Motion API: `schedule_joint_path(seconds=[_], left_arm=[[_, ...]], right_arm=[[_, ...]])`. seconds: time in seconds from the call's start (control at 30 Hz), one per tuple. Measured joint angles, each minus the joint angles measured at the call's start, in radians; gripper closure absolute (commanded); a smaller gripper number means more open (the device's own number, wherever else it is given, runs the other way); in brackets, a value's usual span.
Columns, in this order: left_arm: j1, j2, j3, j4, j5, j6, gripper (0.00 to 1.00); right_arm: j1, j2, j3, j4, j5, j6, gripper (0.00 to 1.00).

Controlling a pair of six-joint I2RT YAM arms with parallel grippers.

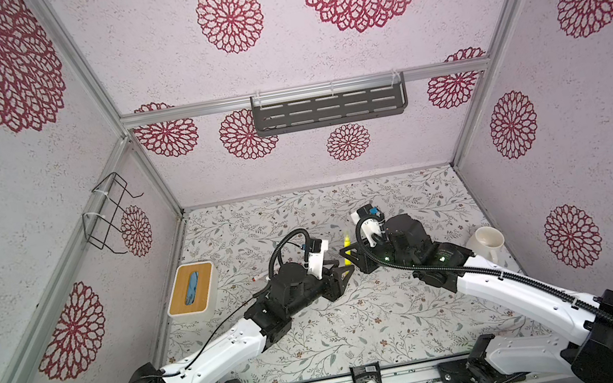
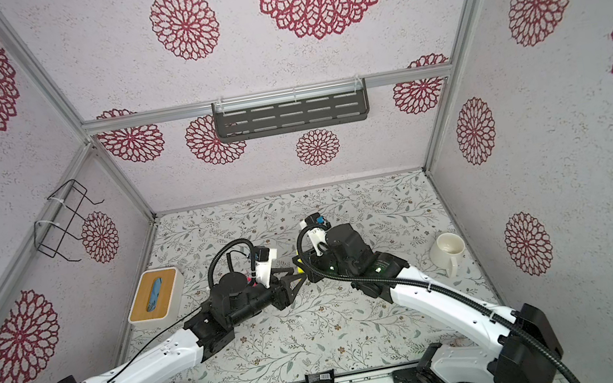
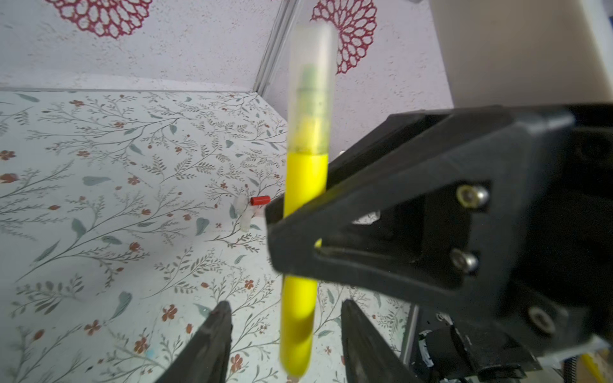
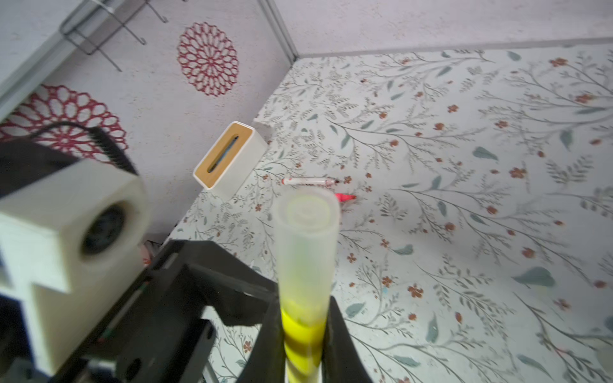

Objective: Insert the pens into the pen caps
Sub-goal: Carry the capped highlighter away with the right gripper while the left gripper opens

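- Broadly, the floral surface (image 1: pixel 321 337) carries everything, and in both top views the two arms reach in and meet near its middle.
- We see a tissue box (image 1: pixel 191 287) with a wooden lid against the left wall.
- We see a white mug (image 1: pixel 486 242) toward the right edge. Like the box, it is well apart from where the arms meet.
- The right fingers (image 4: pixel 341 351) are closed on the yellow pen (image 3: pixel 298 185). They clamp its barrel below the cap and hold it roughly upright, off the surface.
- The left fingers (image 3: pixel 215 338) stand apart, one on each side of the pen's lower end. We see a gap on both sides, so they do not touch it.
- A translucent cap (image 4: pixel 306 238) sits over the pen's upper end, above the right fingers' grip.
- A white pen (image 4: pixel 310 181) with red ends lies flat on the surface near the tissue box.
- Just beside it we glimpse a pink pen (image 4: pixel 345 198), partly hidden behind the cap.
- In the left wrist view a red cap (image 3: pixel 260 200) and a clear cap (image 3: pixel 243 215) lie close together on the surface, beyond the held pen.
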Motion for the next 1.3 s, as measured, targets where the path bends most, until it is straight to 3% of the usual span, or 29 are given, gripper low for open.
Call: schedule_joint_path(seconds=[0.23,0.5,0.73,0.97,1.17,1.3], left_arm=[[-0.002,-0.069,-0.015,-0.108,-0.138,0.012,0.44],[-0.002,-0.152,-0.043,-0.155,-0.228,0.012,0.44],[-0.002,-0.175,-0.051,-0.174,-0.258,0.012,0.44],[-0.003,-0.187,-0.051,-0.176,-0.267,0.012,0.44],[-0.004,-0.214,-0.079,-0.176,-0.269,0.008,0.45],[-0.004,-0.224,-0.080,-0.181,-0.270,0.008,0.45]], right_arm=[[-0.186,0.142,0.146,-0.173,0.045,-0.019,0.95],[-0.323,0.500,0.404,-0.359,0.095,-0.117,0.96],[-0.356,0.792,0.634,-0.476,0.170,-0.186,0.97],[-0.374,1.067,0.996,-0.610,0.225,-0.235,0.99],[-0.396,1.210,1.219,-0.701,0.253,-0.246,0.99],[-0.405,1.258,1.278,-0.718,0.273,-0.246,0.98]])
